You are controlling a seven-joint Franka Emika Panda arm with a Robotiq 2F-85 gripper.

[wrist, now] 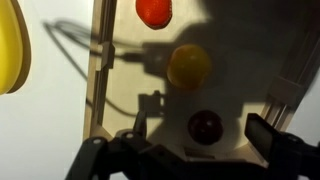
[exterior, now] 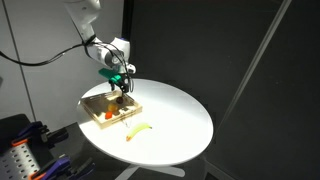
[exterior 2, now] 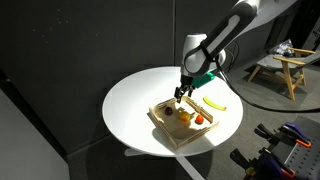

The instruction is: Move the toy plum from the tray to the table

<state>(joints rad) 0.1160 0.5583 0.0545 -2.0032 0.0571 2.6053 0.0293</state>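
Observation:
The toy plum (wrist: 206, 126), a small dark reddish-purple ball, lies on the pale floor of the wooden tray (wrist: 100, 70). In the wrist view my gripper (wrist: 200, 128) is open, with one finger on each side of the plum and a gap to each. In both exterior views the gripper (exterior: 121, 86) (exterior 2: 181, 92) hangs low over the tray (exterior: 88, 103) (exterior 2: 165, 128), which sits on the round white table (exterior: 180, 120) (exterior 2: 130, 105). The plum is small but visible in the exterior views.
A yellow round toy fruit (wrist: 189, 66) and an orange-red toy fruit (wrist: 154, 12) (exterior 2: 199, 119) also lie in the tray, beyond the plum. A yellow banana (exterior: 138, 130) (exterior 2: 213, 102) (wrist: 12, 50) lies on the table beside the tray.

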